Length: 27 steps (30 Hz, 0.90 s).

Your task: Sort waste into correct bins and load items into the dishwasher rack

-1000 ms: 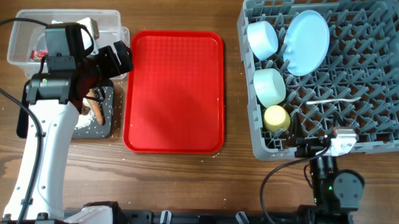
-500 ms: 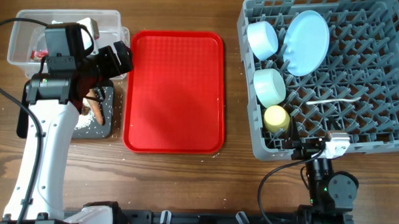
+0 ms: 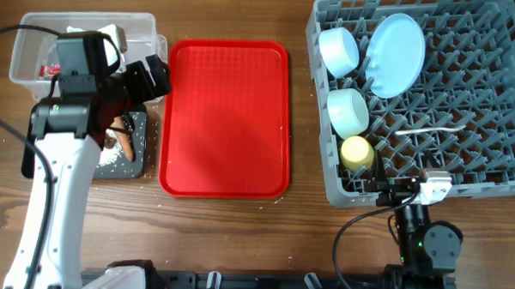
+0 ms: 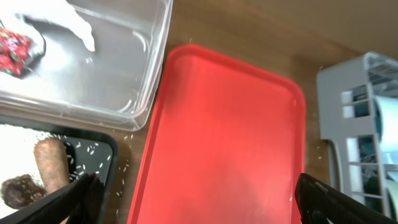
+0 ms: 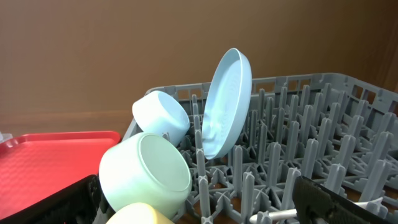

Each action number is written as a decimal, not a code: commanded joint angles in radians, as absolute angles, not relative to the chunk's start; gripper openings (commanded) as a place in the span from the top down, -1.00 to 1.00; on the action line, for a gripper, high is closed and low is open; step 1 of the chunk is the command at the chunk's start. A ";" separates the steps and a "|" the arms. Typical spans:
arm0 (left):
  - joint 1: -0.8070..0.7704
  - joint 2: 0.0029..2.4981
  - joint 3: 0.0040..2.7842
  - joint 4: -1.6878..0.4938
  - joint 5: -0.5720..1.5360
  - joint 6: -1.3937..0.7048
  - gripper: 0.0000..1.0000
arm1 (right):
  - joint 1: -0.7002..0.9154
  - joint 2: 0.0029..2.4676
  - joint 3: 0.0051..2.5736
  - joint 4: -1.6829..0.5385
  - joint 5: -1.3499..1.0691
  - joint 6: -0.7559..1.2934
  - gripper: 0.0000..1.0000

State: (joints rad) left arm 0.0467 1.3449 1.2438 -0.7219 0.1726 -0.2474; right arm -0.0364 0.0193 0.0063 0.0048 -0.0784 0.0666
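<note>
My left gripper point(image 3: 155, 75) is open and empty, hovering over the gap between the clear tub point(image 3: 37, 64) and the red serving tray; its fingers point(image 4: 199, 205) frame that tray's left part. The tub point(image 4: 124, 74) holds a red wrapper point(image 4: 12, 50) and white tissue point(image 4: 71, 22). The black tray point(image 4: 93, 152) holds rice grains, a brown stick point(image 4: 53, 163) and a dark lump point(image 4: 18, 190). My right gripper point(image 5: 199, 211) is open and empty at the grey rack's point(image 3: 488, 170) front edge. The rack holds the plate point(image 3: 396, 53), two bowls point(image 3: 338, 51) point(image 3: 348, 112), the yellow cup point(image 3: 358, 152) and the white spoon point(image 3: 430, 131).
The flat red serving tray point(image 3: 226, 118) lies bare between the bins and the rack. A few rice grains lie on the wood beside the black tray point(image 3: 135, 166). The left arm's white link runs down the table's left side. Cables trail near the front edge.
My right wrist has sunk slightly at the rack's front edge. The left arm has hardly moved. Nothing was picked up or let go.
</note>
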 commanded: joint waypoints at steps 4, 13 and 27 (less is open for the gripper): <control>0.041 0.944 0.875 -0.424 0.167 -0.231 -1.00 | -0.039 0.014 0.005 0.006 -0.094 0.080 -0.99; 0.041 0.280 0.195 -0.120 0.157 -0.231 -1.00 | -0.039 0.014 0.005 0.006 -0.094 0.080 -0.99; 0.042 0.002 0.009 -0.071 0.103 -0.231 -1.00 | -0.039 0.014 0.005 0.006 -0.094 0.079 -1.00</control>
